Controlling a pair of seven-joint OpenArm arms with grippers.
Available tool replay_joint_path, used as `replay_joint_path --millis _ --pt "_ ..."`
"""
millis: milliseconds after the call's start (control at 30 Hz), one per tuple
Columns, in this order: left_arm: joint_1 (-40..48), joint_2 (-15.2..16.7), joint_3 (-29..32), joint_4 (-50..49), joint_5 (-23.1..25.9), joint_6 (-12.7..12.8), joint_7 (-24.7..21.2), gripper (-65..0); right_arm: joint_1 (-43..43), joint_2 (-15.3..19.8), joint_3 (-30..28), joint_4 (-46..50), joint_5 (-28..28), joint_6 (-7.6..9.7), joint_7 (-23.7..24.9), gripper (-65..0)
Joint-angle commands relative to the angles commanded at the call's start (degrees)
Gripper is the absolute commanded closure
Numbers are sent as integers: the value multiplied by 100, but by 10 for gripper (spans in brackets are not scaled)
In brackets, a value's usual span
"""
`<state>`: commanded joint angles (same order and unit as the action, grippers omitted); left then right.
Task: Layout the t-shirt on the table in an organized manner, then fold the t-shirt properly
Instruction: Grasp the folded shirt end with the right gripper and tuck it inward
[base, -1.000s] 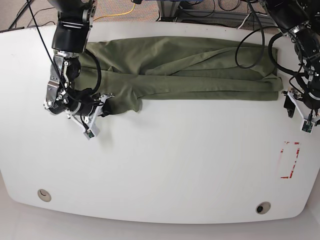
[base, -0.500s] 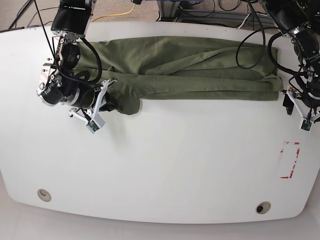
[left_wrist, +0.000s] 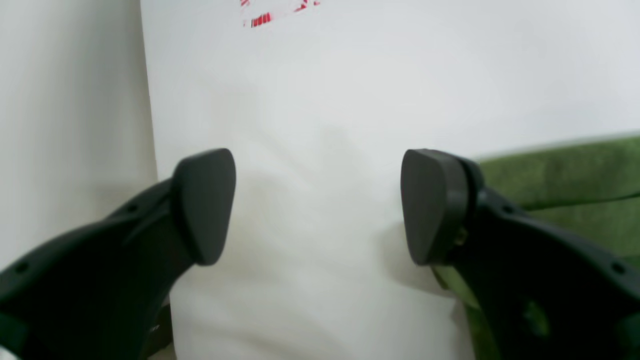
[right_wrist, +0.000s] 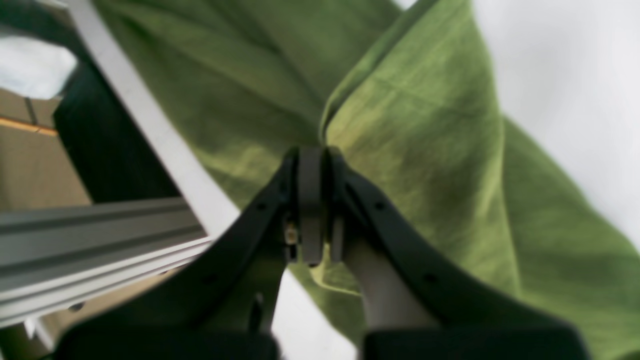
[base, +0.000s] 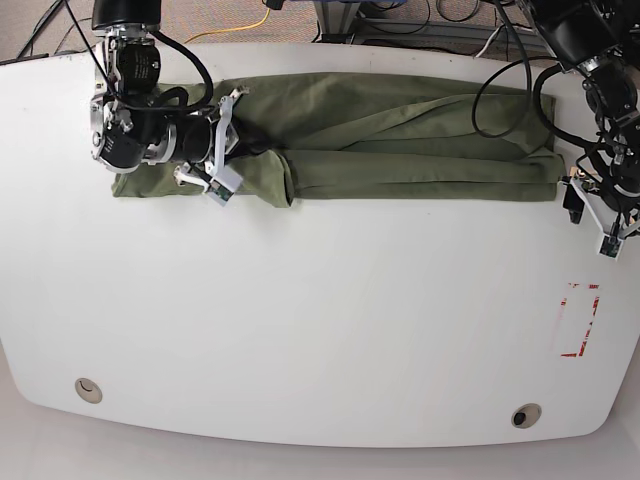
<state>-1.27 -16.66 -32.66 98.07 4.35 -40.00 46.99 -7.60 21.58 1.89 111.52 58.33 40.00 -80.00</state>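
Observation:
The olive-green t-shirt (base: 400, 140) lies as a long bunched strip across the far part of the white table (base: 330, 320). My right gripper (base: 238, 138) sits over the shirt's left end. In the right wrist view that gripper (right_wrist: 312, 165) is shut on a raised fold of the t-shirt (right_wrist: 415, 125). Off the shirt's right end, my left gripper (base: 580, 200) hangs low over bare table. The left wrist view shows it open (left_wrist: 317, 207), with nothing between its pads (left_wrist: 205, 205), and the t-shirt's edge (left_wrist: 565, 185) just beyond the right finger.
A red tape rectangle (base: 580, 320) marks the table at the right; its corner (left_wrist: 260, 19) shows in the left wrist view. Two round grommets (base: 88, 388) (base: 525, 414) sit near the front edge. Cables (base: 500, 90) hang over the shirt's right part. The table's right edge is close to the left gripper.
My right gripper has moved toward the far edge, carrying the shirt's left end; that end now lies spread further left. The left arm has hardly moved.

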Motion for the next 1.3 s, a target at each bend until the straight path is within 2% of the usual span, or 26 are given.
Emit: replay_joint_path --millis 300,400,467,733,800,833,967,1133,1300 --pt "26 0 0 0 0 0 0 -471 -18 431 -527 0 105 0 0 -2" --pt "35 0 0 0 0 0 0 -471 -18 492 -659 0 105 0 0 -27" --pt "35 0 0 0 0 0 0 -471 -9 536 -730 0 105 0 0 -82" --pt "53 0 -9 53 0 0 0 -471 -9 615 -756 0 149 0 0 -534" --pt "62 0 -9 62 0 0 0 -471 9 730 -756 0 149 0 0 -609" --pt "62 0 -9 114 -9 0 0 -471 18 774 -738 0 149 0 0 -623" --pt "176 105 -9 422 -9 0 18 -471 26 897 -484 0 149 0 0 -579" --pt "492 316 158 985 -9 0 35 -471 -9 993 70 -18 0 0 207 -465" --pt "1055 615 290 1415 -9 0 18 -454 -35 791 466 -9 -440 0 224 -301"
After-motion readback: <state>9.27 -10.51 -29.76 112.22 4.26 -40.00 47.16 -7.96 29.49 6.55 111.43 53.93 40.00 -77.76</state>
